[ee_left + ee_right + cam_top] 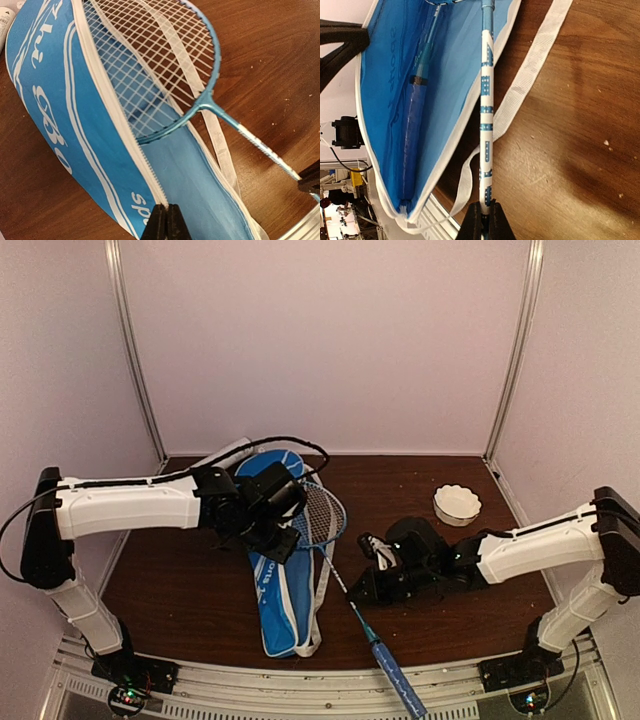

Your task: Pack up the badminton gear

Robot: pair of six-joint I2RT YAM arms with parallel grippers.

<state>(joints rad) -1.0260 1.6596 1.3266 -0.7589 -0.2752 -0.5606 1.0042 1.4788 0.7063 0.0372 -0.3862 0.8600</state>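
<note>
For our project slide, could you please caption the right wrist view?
Right end effector grips a racket by its shaft, which leads into the open racket bag holding a second racket.

Open bag, one racket in, one half out

The blue white-lettered racket bag (283, 600) lay lengthwise on the worktop (190, 610), unzipped, with its white strap (530, 75) trailing beside it. One racket (414, 125) lay inside, its blue handle down in the narrow end. The second racket (322, 515) had its strung head partly tucked under the bag's open flap, its shaft slanting out across the strap and its blue handle overhanging the near edge.
</note>
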